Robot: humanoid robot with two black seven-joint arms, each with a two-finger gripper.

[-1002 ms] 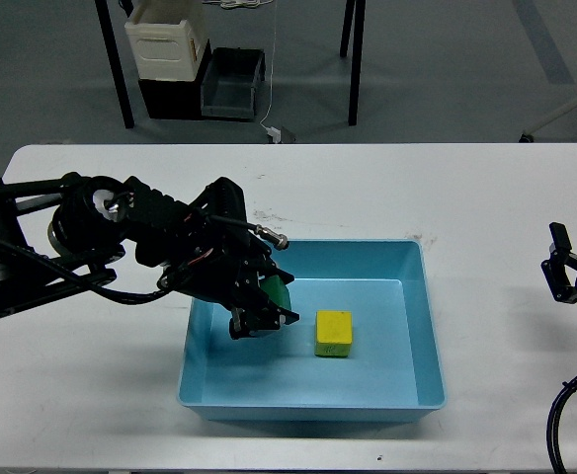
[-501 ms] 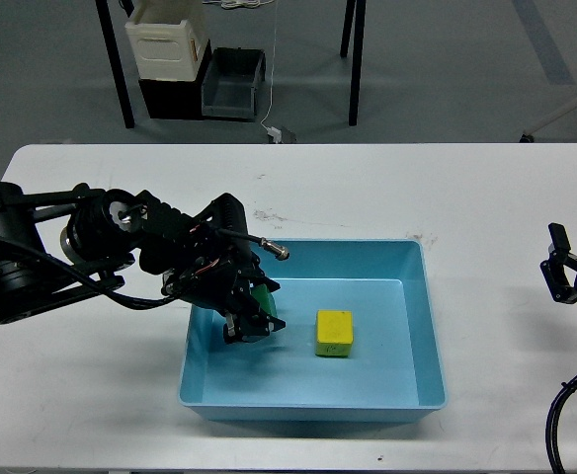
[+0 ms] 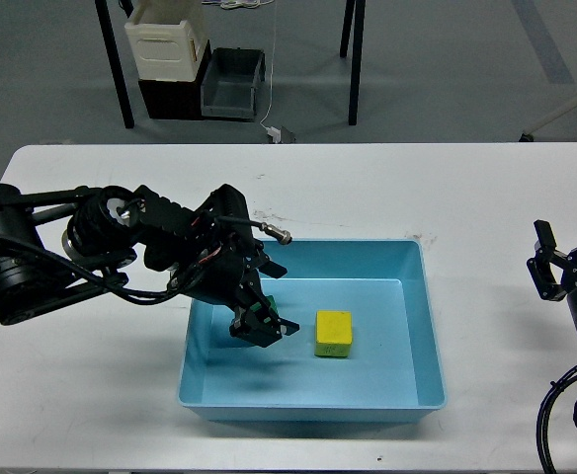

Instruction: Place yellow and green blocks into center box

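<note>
The green block [image 3: 267, 300] lies low inside the blue center box [image 3: 419, 326], at its left side, mostly hidden by my left gripper [image 3: 261, 328]. The gripper's two dark fingers stand apart just in front of the block. The yellow block [image 3: 334, 334] rests on the box floor in the middle, just right of the gripper and apart from it. My right gripper [image 3: 542, 265] hovers over the table's right edge, far from the box, its fingers apart and empty.
The box stands on a white table [image 3: 387, 197]. My left arm [image 3: 121, 237] reaches in over the box's left wall. Beyond the table's far edge, on the floor, are a dark crate [image 3: 231, 84] and a white container [image 3: 167, 39].
My left gripper lowered the green block to the left part of the box floor, then rose slightly with its fingers spread. My right gripper shifted a little left.
</note>
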